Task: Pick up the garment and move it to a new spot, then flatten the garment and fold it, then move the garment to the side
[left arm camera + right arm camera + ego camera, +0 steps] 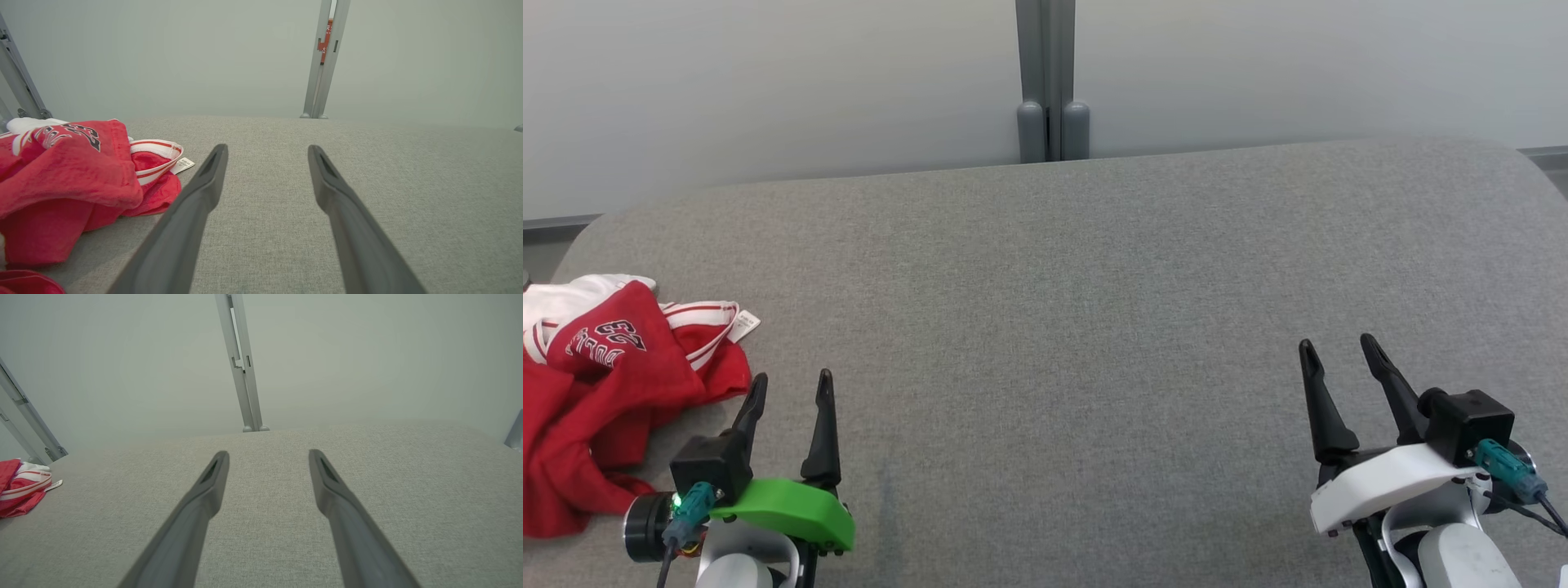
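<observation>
Grey fabric covers the counter (1045,269), backed by a pale wall (768,82). The crumpled red-and-white garment (605,392) lies just left of the left gripper (792,377), apart from it and cut off at the head view's left edge. Its print (609,341) is folded and unreadable. Left jaws: released, empty. Right gripper (1337,343), well apart rightward: jaws released, empty.

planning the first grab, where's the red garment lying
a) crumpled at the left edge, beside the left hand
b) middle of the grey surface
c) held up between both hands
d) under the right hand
a: the red garment lies crumpled at the left edge of the grey surface, beside the open left hand.
</observation>
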Controlling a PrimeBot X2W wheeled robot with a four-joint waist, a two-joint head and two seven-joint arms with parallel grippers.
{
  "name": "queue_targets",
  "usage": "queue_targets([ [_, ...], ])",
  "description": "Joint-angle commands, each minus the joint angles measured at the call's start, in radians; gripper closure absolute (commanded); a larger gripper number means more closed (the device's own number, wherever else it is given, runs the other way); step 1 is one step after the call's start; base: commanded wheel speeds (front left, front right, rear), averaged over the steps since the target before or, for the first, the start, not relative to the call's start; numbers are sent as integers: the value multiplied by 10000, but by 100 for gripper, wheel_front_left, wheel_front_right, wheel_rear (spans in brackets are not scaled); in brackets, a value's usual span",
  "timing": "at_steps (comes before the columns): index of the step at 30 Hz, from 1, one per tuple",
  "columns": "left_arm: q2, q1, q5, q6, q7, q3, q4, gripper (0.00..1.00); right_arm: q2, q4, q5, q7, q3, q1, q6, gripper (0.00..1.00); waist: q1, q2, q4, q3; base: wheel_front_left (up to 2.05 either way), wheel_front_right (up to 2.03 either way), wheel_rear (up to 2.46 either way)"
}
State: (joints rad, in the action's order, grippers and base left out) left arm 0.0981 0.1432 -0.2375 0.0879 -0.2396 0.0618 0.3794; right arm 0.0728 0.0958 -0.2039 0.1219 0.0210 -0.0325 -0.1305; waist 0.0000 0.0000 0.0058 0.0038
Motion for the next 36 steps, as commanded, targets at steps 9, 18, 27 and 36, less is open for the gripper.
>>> queue_targets([
  [9, 30, 256, 615, 76, -235, 8, 286, 0, -185, -128, 884, -85, -221, 107, -4, 0, 0, 0, 7, 30, 0, 0, 0],
  [18, -64, 304, 502, 75, -264, -69, 413, 0, -227, -165, 850, -70, -237, 138, -4, 0, 0, 0, 90, 18, 0, 0, 0],
  [27, -107, 500, 325, -8, -262, -213, 363, 0, -232, -348, 605, 3, -78, 86, -4, 0, 0, 0, 887, 78, 0, 0, 0],
  [36, -37, 742, 272, -8, -249, -465, 213, 0, -236, -731, 557, -108, 250, -112, -4, 0, 0, 0, 2539, 241, 0, 0, 0],
])
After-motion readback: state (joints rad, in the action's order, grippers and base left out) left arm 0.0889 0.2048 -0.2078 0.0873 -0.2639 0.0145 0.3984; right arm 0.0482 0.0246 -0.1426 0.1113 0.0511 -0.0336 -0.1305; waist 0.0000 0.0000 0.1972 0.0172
